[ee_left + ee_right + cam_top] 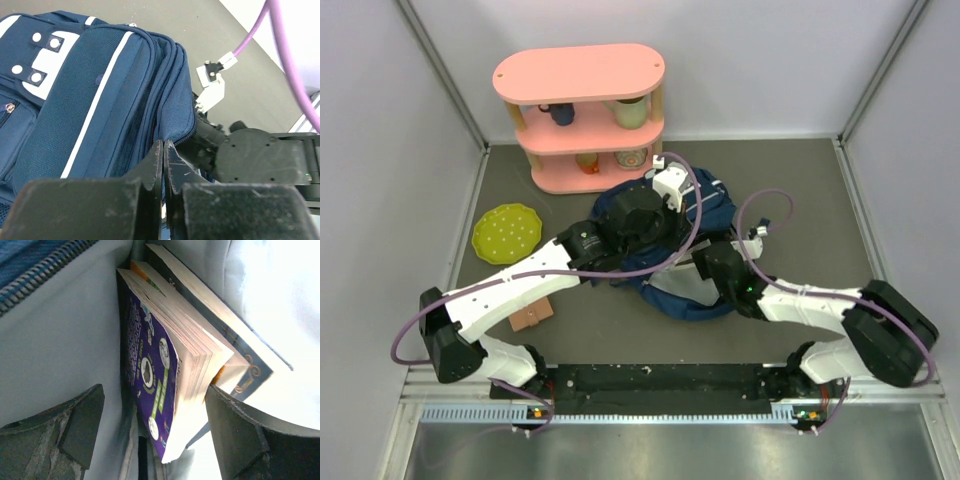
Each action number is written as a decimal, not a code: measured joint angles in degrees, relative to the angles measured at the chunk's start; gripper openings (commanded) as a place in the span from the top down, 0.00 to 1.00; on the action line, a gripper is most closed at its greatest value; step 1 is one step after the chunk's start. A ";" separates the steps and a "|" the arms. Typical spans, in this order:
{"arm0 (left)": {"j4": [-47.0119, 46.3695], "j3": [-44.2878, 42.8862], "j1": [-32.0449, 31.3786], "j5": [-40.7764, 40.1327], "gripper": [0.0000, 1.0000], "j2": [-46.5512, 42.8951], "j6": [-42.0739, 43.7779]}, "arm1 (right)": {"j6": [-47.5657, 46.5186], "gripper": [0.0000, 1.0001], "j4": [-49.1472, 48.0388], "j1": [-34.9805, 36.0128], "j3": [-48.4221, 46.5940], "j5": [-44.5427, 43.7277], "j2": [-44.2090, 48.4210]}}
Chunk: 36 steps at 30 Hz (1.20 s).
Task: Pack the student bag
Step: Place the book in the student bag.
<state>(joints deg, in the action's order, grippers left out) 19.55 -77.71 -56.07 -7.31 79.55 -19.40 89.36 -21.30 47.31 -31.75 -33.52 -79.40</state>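
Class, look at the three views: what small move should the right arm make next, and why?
Probably draw the right gripper straight back out of the student bag: its jaws are open, the purple book already sits inside, and the left gripper pinches the zip edge.

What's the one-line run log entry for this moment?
left pincer: shut on student bag zip edge | right pincer: open inside bag, books ahead

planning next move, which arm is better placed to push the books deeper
Right, probably: the right end effector sits open inside the student bag, straddling the books; the left end effector is shut outside, at the zipper.
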 measured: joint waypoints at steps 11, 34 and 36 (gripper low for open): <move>-1.64 2.16 -0.13 -0.02 1.00 -1.07 -0.17 | -8.74 0.80 2.43 -0.09 5.95 5.18 10.01; -4.09 6.60 -0.22 0.61 1.00 -3.19 -2.58 | -17.49 0.28 -6.58 -3.13 15.47 12.74 20.61; -4.33 6.97 -0.26 0.66 1.00 -3.19 -3.15 | -19.91 0.28 -2.21 -3.15 17.70 14.01 30.84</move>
<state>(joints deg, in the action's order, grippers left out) 15.22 -70.74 -56.34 -6.66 76.36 -22.55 69.45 -23.51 44.16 -14.04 -19.51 -48.56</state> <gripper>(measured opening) 0.009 0.713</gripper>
